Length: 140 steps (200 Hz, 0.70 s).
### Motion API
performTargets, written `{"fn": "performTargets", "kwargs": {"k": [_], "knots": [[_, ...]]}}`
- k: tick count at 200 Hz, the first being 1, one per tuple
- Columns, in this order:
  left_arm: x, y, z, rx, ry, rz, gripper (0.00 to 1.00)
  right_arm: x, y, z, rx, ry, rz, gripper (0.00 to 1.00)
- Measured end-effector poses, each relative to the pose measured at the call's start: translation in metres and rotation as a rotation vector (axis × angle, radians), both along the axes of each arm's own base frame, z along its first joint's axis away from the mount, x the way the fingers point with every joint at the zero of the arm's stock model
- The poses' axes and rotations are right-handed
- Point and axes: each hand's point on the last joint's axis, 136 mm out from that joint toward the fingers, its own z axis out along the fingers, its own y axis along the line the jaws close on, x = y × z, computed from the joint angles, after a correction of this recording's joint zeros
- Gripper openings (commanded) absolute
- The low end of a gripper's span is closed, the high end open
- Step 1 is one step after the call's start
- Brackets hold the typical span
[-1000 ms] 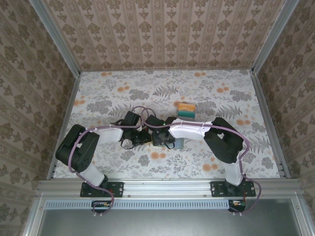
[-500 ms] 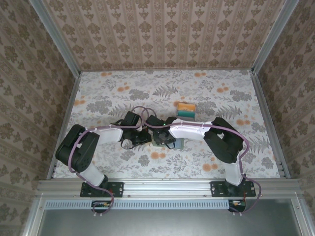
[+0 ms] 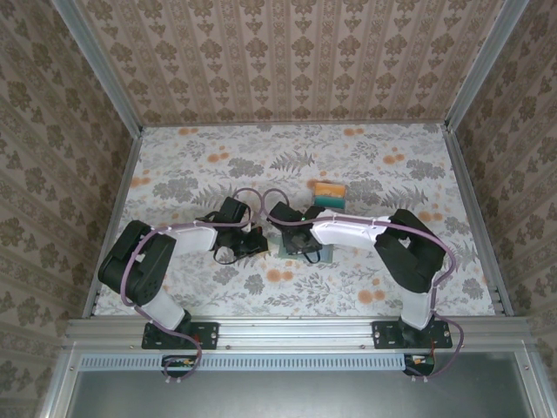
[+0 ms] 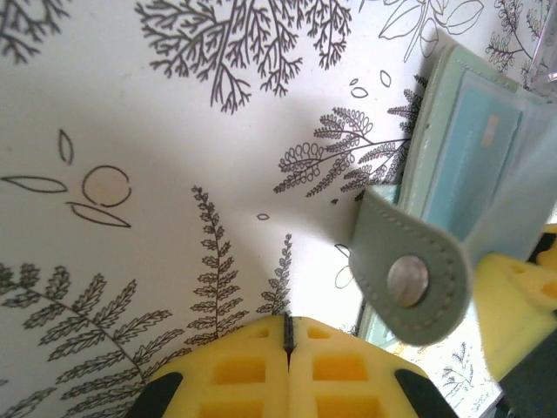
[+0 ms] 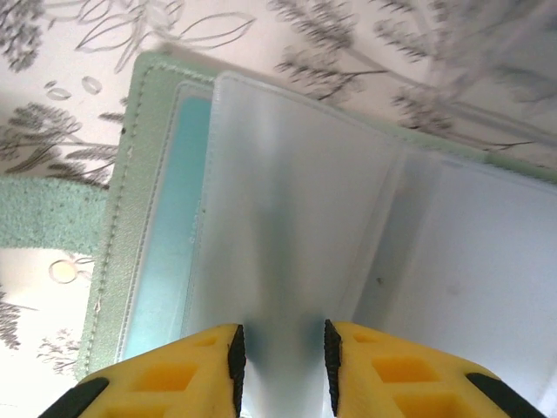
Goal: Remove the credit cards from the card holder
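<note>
The sage-green card holder [image 3: 320, 255] lies open on the table between both grippers. In the right wrist view its green edge [image 5: 130, 183] frames a teal credit card [image 5: 170, 226] under clear sleeves [image 5: 296, 192]. My right gripper [image 5: 283, 357] is down on a sleeve page, jaws apart, the page running between its fingertips; I cannot tell if the page is pinched. My left gripper [image 4: 287, 335] is shut and empty, just left of the holder's snap strap [image 4: 409, 279]. More credit cards, orange on teal, sit stacked [image 3: 329, 194] behind the holder.
Both arms [image 3: 348, 231] meet low over the middle of the floral table [image 3: 191, 174]. A yellow finger of the right gripper [image 4: 522, 296] is close beside the strap in the left wrist view. Patterned walls [image 3: 287, 61] ring the table.
The right gripper's jaws have narrowed onto the sleeve page and the right arm has shifted a little to the right. The left arm has stayed still.
</note>
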Motion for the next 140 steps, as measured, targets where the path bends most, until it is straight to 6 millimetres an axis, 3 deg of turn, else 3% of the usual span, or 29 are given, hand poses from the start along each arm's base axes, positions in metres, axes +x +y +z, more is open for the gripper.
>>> {"fn": "performTargets", "kwargs": {"k": [43, 95, 140], "knots": [[0.000, 0.000, 0.000, 0.000, 0.000, 0.000, 0.00, 0.003, -0.016, 0.010, -0.006, -0.024, -0.041, 0.36], [0.000, 0.000, 0.000, 0.000, 0.000, 0.000, 0.00, -0.006, -0.041, 0.003, -0.044, -0.004, -0.074, 0.37], [0.000, 0.000, 0.000, 0.000, 0.000, 0.000, 0.00, -0.012, -0.057, 0.017, -0.037, -0.029, -0.104, 0.39]]}}
